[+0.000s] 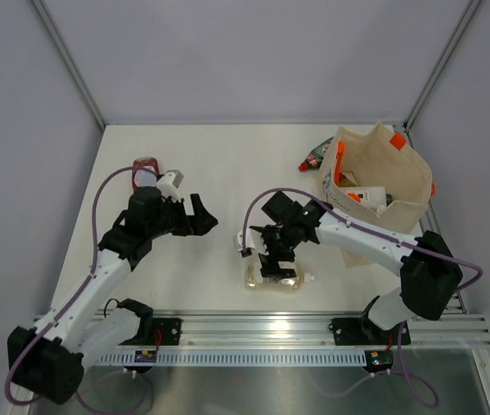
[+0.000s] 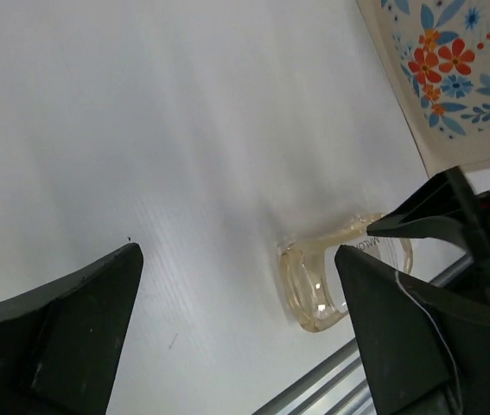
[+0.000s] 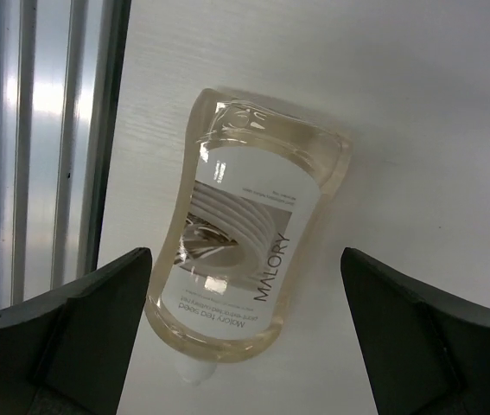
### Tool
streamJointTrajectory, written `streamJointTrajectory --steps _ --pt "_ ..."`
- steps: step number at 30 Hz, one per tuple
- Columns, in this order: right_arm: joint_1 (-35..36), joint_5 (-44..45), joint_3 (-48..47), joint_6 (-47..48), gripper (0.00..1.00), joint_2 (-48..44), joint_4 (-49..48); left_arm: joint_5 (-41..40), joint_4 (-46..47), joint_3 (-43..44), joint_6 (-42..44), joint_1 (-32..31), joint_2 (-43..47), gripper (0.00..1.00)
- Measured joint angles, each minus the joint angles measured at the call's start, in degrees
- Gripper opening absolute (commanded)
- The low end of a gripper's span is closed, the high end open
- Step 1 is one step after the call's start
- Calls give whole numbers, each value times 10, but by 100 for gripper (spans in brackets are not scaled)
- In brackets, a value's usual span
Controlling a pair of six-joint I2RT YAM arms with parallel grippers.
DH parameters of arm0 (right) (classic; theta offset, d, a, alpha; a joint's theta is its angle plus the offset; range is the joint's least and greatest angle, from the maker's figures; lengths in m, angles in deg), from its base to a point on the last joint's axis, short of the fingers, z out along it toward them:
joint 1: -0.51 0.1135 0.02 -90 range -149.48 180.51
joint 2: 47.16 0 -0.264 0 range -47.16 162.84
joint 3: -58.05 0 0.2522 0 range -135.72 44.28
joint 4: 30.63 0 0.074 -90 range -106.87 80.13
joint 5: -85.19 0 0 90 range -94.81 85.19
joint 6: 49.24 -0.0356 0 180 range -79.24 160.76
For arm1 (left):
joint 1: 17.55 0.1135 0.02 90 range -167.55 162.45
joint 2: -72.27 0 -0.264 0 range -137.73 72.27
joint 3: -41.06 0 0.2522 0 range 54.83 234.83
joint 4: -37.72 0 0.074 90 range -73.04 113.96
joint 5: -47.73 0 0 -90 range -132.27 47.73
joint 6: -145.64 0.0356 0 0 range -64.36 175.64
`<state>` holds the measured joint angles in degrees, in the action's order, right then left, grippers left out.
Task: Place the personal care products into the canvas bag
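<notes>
A clear pale-yellow bottle (image 1: 275, 278) lies flat on the table near the front edge. My right gripper (image 1: 276, 258) hangs open right above it. In the right wrist view the bottle (image 3: 253, 199) lies between the spread fingers of that gripper (image 3: 245, 259), untouched. My left gripper (image 1: 203, 216) is open and empty, to the left of the bottle. The left wrist view shows the bottle's base (image 2: 314, 285). The canvas bag (image 1: 400, 181) stands at the back right with items (image 1: 367, 197) inside. A green red-capped bottle (image 1: 315, 156) lies beside it. A red bottle (image 1: 147, 169) lies behind the left arm.
A metal rail (image 1: 296, 328) runs along the table's front edge, close to the bottle, and shows in the right wrist view (image 3: 46, 130). The bag's floral side (image 2: 452, 78) shows in the left wrist view. Grey walls enclose the table.
</notes>
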<state>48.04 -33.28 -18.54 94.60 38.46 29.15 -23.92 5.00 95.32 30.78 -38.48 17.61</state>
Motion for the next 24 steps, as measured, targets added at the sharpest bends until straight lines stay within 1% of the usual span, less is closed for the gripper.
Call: streamJointTrajectory --steps 3,8,12,18,20,21,23,24 --pt "40 37 7 -43 100 25 -19 -51 -42 8 13 5 71 99" --pt "83 94 34 -123 100 35 -52 -111 -99 10 20 10 151 99" --pt "103 165 34 -178 99 64 -83 -139 -136 10 19 10 188 99" --pt "113 236 36 -219 99 125 -103 -185 -173 9 0 10 235 99" --pt "115 247 30 -229 100 138 -98 -202 -182 9 -9 10 252 99" --pt "116 254 30 -232 97 138 -99 -207 -185 9 -12 11 258 99" --pt "117 260 29 -237 87 138 -99 -216 -189 9 -18 11 264 99" --pt "117 261 28 -239 70 139 -98 -219 -189 9 -20 11 265 99"
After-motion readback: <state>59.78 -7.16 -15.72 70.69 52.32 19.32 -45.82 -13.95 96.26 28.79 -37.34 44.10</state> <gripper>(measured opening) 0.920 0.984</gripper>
